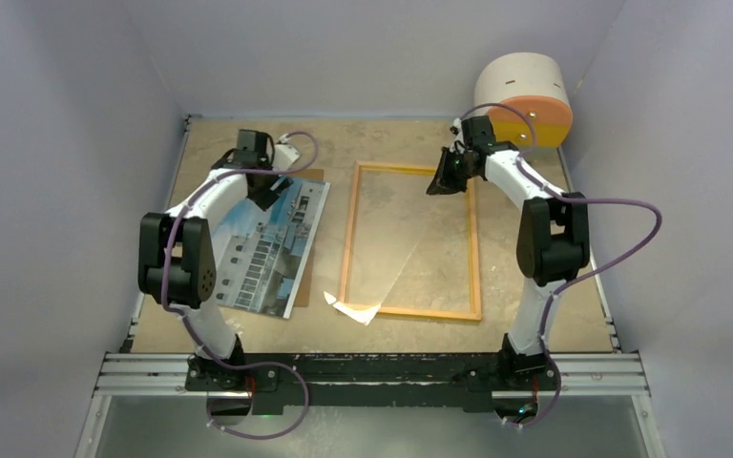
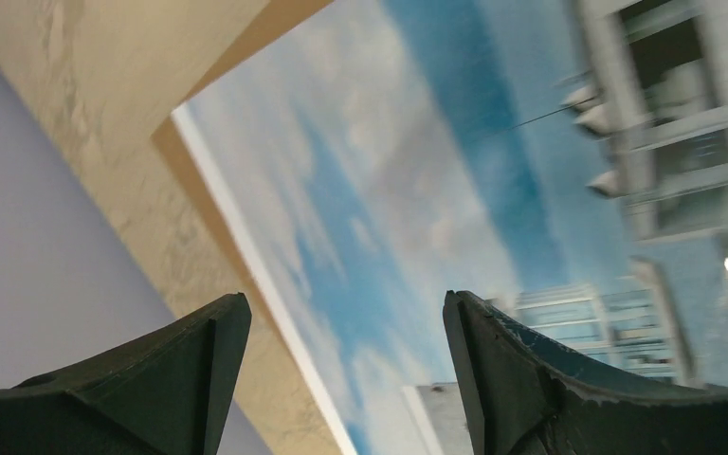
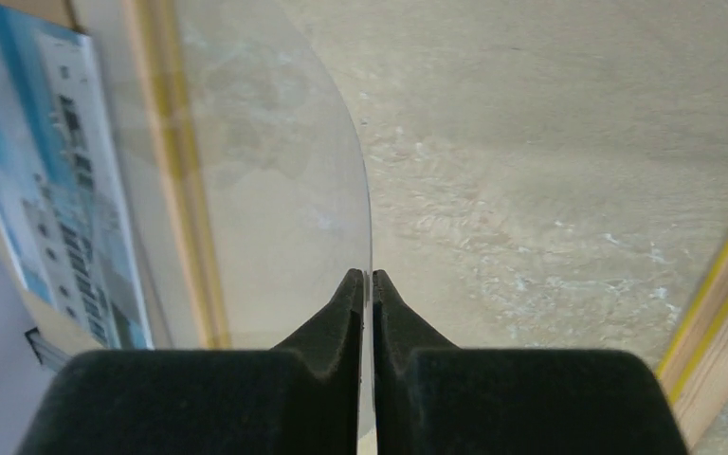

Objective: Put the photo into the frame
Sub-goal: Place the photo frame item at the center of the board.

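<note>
The photo (image 1: 267, 243), a glossy print of a white building and blue sky, lies on a brown backing board (image 1: 313, 175) at the left. My left gripper (image 1: 265, 191) hovers over its far end, open, with sky (image 2: 417, 171) between the fingers (image 2: 346, 308). The frame (image 1: 475, 248) lies flat in the middle, wood-coloured side up. My right gripper (image 1: 442, 179) is shut on the edge of the clear pane (image 1: 391, 258). The pane bows up from the frame, with its near corner resting past the frame's near left corner. The right wrist view shows the closed gripper (image 3: 370, 277) pinching the pane (image 3: 275, 190).
A small cream chest with a rounded top and coloured drawers stands at the back right, close behind the right arm. Grey walls close in the left, back and right sides. A metal rail (image 1: 372, 374) runs along the near edge.
</note>
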Available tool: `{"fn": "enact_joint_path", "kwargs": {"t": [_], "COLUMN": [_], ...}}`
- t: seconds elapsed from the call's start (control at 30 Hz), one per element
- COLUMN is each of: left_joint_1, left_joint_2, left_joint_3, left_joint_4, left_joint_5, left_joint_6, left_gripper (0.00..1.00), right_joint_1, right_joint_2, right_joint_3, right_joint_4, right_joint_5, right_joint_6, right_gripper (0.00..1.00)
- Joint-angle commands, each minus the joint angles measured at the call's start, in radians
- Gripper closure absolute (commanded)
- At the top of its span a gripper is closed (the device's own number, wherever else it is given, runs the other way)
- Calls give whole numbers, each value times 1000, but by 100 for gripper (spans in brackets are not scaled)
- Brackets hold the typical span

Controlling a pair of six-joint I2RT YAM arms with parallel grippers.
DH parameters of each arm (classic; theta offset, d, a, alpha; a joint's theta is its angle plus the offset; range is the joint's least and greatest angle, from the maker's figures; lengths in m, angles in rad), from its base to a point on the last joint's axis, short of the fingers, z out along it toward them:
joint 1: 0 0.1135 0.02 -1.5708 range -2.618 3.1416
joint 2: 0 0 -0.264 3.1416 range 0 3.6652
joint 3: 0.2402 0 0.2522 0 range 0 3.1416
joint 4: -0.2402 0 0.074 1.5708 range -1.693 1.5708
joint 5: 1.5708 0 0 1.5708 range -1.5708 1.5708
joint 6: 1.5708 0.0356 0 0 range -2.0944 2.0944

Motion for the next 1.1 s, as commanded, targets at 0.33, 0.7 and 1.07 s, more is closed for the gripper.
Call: {"fn": "enact_joint_path", "kwargs": {"t": [0.33, 0.7, 1.07], "left_joint_1": [-145, -145, -146], "left_joint_2": [98, 91, 92], "left_joint_3": [15, -28, -54], "left_joint_4": [49, 76, 69], "left_joint_5": [-65, -46, -8], "left_joint_6": [23, -2, -24], "left_gripper": [21, 21, 21], "right_joint_1": [-1, 74, 239], "right_joint_2": [-5, -326, -472], "right_joint_3": [24, -463, -827], "right_joint_4": [-90, 103, 499], "right_joint_5": [260, 85, 25], "right_joint_6": [27, 208, 580], "right_gripper": [2, 1, 5]}}
